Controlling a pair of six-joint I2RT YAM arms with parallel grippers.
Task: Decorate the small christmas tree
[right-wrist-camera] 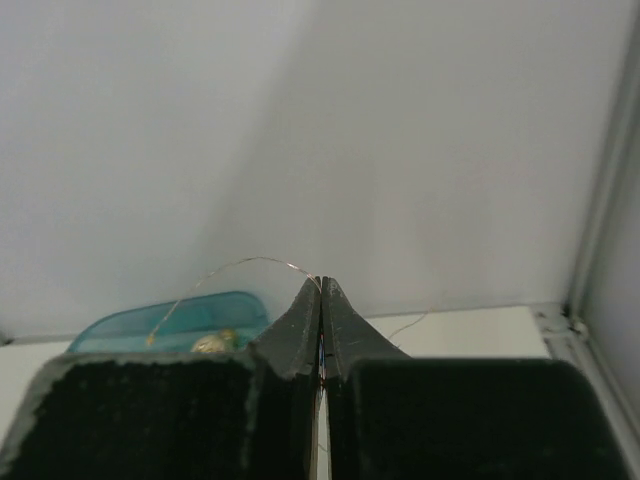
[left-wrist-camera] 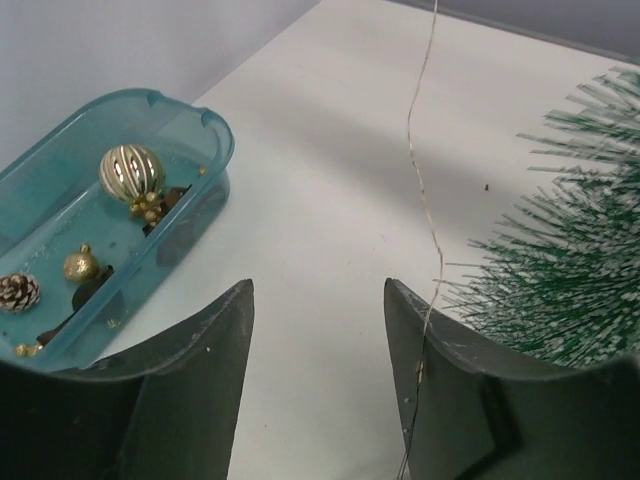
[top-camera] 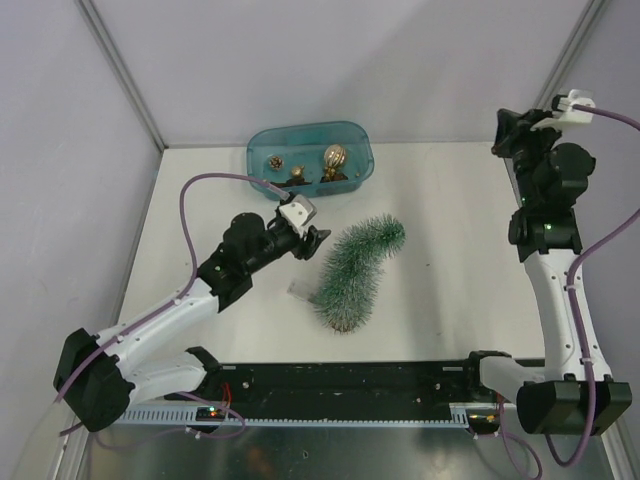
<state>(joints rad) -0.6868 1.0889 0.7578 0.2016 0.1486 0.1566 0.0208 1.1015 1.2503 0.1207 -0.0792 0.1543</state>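
Glossy plastic tub [top-camera: 365, 158]; bristly tree [top-camera: 350, 275]; metal wire [left-wrist-camera: 409, 130]

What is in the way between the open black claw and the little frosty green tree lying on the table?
Nothing solid. Only a thin gold wire runs down over the finger nearest the small frosted green bristly tree. Otherwise just white table shows between the left gripper and it.

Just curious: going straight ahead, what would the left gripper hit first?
Probably the wall: the left gripper points between the teal tub and the small christmas tree, though its bristles might brush one finger.
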